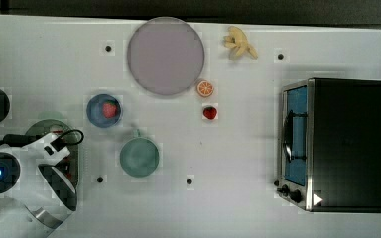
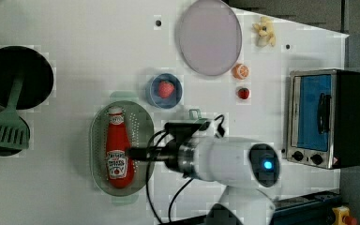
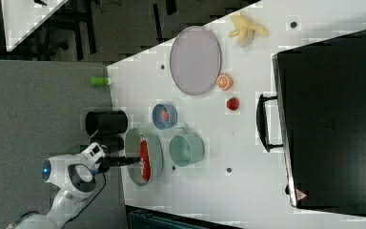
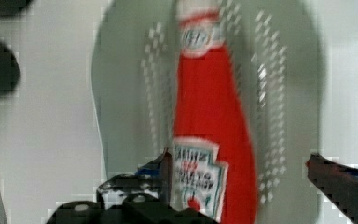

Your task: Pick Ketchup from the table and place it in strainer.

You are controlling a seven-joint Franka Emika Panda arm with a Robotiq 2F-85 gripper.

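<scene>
Inside strainer: Ketchup lies flat, red body, white cap, label up; my gripper spread wide, empty.

We see the white table evenly and brightly lit, with soft, short shadows beside the toaster oven and the lilac plate. In the wrist view the Ketchup and the strainer are smeared by blur, and blocky compression marks edge most objects. A blue light glows on the arm.
</scene>
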